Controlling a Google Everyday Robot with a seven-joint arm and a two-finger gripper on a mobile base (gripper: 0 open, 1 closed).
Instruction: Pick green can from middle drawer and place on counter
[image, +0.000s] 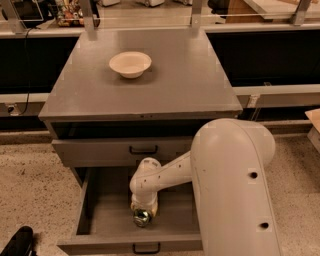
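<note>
The middle drawer is pulled out at the bottom of the grey cabinet. The green can lies on its floor near the middle, its shiny silver end facing me. My gripper reaches down into the drawer from the white arm on the right, with its cream fingers closed in on both sides of the can. The can still rests low in the drawer. The counter is the flat grey top above.
A white bowl sits on the back left of the counter. The upper drawer front with a black handle is closed just above the gripper. My bulky white arm covers the drawer's right side. A black object lies on the floor at bottom left.
</note>
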